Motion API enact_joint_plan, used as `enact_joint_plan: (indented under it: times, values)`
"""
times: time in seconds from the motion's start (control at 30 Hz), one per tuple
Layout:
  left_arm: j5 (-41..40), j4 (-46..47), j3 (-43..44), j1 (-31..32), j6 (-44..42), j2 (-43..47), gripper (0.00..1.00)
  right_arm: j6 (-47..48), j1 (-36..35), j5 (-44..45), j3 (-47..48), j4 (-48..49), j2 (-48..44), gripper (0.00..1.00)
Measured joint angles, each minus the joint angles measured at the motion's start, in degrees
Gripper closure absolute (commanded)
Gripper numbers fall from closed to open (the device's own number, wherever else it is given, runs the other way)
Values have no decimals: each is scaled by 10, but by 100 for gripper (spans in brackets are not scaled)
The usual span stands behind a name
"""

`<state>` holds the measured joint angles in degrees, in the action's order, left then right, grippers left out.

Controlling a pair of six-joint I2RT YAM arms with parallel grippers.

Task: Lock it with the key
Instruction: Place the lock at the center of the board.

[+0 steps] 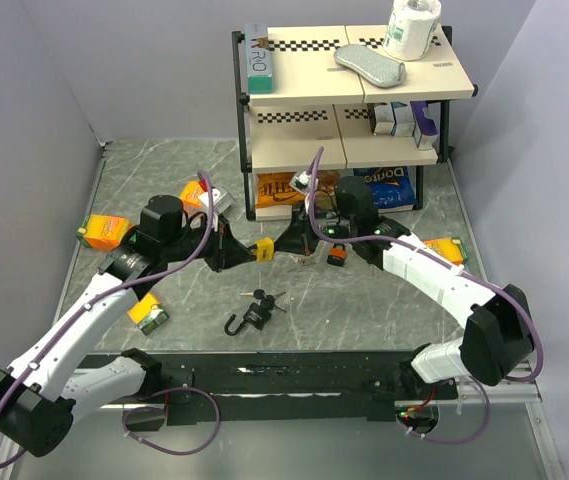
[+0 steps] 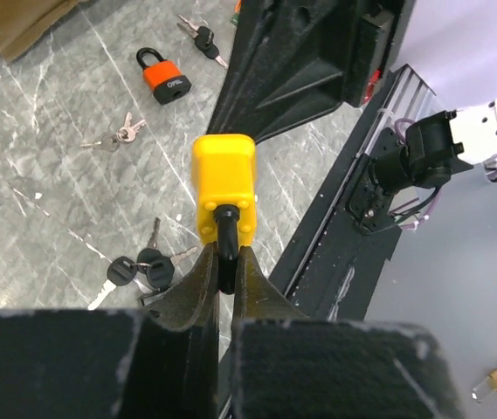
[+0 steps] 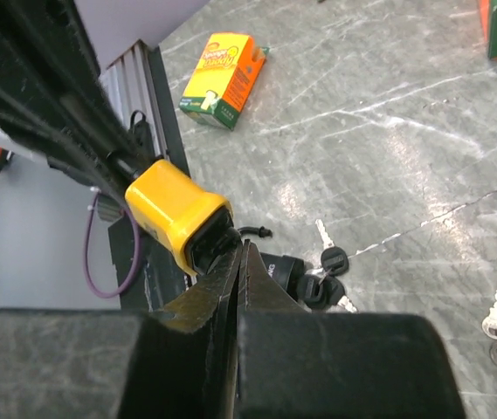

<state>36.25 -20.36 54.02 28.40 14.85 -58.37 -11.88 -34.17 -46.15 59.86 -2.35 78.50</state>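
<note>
Yellow padlock (image 1: 263, 249) hangs above the tabletop (image 1: 364, 320) between the two arms. The left pincer (image 2: 227, 259) is clamped on its black shackle (image 2: 225, 229), and the right pincer (image 3: 240, 259) is closed tight against the opposite, dark end, whatever it pinches hidden. Loose keys (image 2: 143, 266) lie on the tabletop below

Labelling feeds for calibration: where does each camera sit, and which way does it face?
Top external: above and behind the robot, facing down over the table toward the shelf; left arm and right arm show.
Left wrist: on the left arm, facing along the left claw, shut on the yellow padlock; its fingers show.
Right wrist: on the right arm, facing along the right claw, shut on the key in the padlock; its fingers show.
Shared: both wrist views see the padlock and the black-headed keys below.
</note>
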Motion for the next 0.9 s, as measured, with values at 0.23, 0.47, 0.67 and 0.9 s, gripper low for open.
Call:
enact_joint_plan:
  times: [0.23,0.47,0.67,0.9]
  values:
    - [80,3,-3,-89,-1,-12,99,106,37,-56,49,-97,-3,33]
    - [175,-2,-4,-108,5,-38,99,232,60,-47,53,-141,-34,10]
    - [217,13,-4,-108,38,-66,99,324,-16,1,52,-133,-65,7]
    - [224,7,-3,-101,61,-105,99,424,-88,68,12,-84,-96,10]
